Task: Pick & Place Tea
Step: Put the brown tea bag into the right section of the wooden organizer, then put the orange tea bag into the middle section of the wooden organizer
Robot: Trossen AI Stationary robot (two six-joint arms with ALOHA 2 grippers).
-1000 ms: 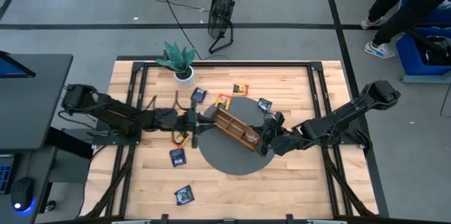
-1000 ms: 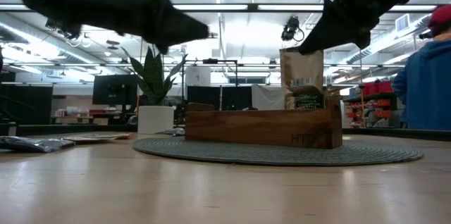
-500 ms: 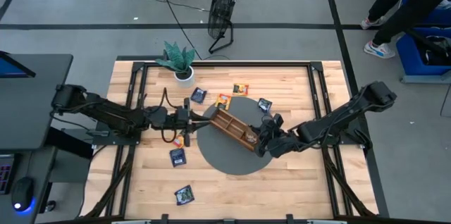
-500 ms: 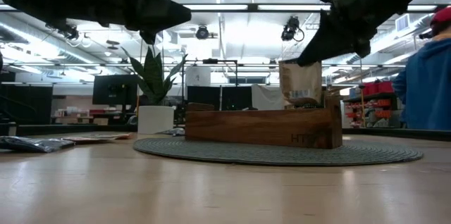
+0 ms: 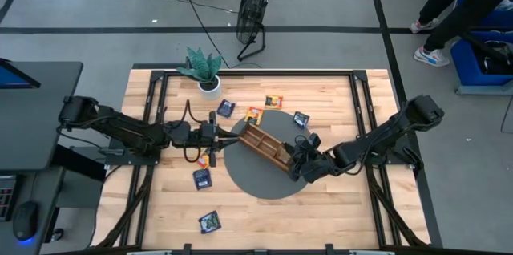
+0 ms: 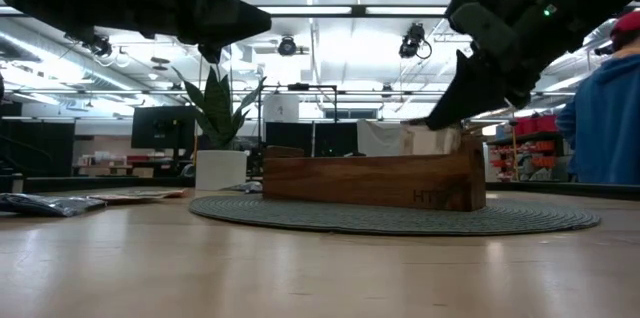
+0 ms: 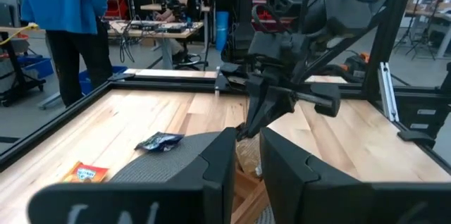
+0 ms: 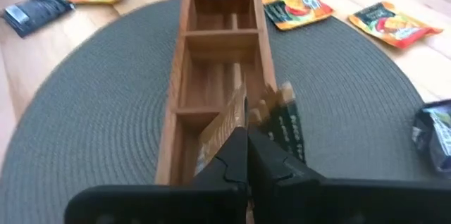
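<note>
The right hand (image 8: 246, 155), fingers pinching a beige tea bag (image 8: 224, 122), lowers it into the wooden tray's (image 5: 264, 144) end slot beside other bags. Keep the bag upright and sink it fully before letting go (a tilt could snag the divider). The left hand (image 5: 218, 139) waits nearby, nearly pressed together, holding nothing.

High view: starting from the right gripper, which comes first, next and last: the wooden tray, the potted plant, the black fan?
From the right gripper:
1. Wooden tray, right under it on the round grey mat.
2. Potted plant, at the table's far left corner.
3. Black fan, on the floor beyond the table.
</note>
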